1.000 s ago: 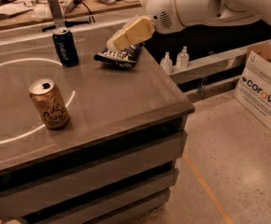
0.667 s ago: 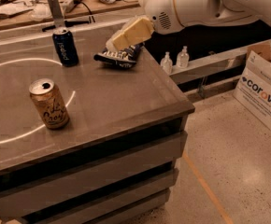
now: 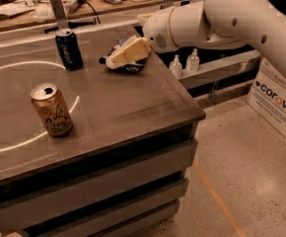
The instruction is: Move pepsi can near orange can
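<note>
The pepsi can [image 3: 69, 49] stands upright at the back of the table, dark blue with white lettering. The orange can [image 3: 52, 110] stands upright nearer the front left, tan with dark script, well apart from the blue can. My gripper [image 3: 119, 57] hangs over the table's back right, to the right of the pepsi can and apart from it. It points left towards the can and holds nothing that I can see. It sits just above a dark snack bag [image 3: 128, 68] and hides part of it.
The table [image 3: 133, 107] is grey with a white painted circle; its right edge is close to the gripper. A workbench with tools and cables stands behind. Two small bottles [image 3: 185, 63] sit on a low shelf to the right, and a cardboard box [image 3: 278, 105] stands on the floor.
My gripper has moved down and a little left, closer to the table top and the pepsi can. Both cans and the bag have stayed put.
</note>
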`<state>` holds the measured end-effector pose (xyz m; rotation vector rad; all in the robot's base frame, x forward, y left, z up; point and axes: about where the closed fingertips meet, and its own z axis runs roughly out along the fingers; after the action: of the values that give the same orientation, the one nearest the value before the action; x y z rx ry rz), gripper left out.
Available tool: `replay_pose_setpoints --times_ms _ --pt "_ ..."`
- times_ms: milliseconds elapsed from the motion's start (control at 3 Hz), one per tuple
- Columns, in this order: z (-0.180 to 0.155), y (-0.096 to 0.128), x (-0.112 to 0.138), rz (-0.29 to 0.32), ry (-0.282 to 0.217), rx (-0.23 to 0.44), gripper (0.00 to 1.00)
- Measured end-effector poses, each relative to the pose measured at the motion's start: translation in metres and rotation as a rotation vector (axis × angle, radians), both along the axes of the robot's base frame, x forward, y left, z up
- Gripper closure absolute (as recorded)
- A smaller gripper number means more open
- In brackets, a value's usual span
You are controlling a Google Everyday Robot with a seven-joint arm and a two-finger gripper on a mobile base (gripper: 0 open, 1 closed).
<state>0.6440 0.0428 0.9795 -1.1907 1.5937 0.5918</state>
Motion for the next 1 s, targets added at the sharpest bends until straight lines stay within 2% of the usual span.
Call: replay_pose_setpoints --times_ms 667,1000 --pt "-0.062 0.048 0.053 0.048 0.004 -0.003 0.0" --pt "-0.077 0.077 0.074 0.068 0.002 -0.017 0.0"
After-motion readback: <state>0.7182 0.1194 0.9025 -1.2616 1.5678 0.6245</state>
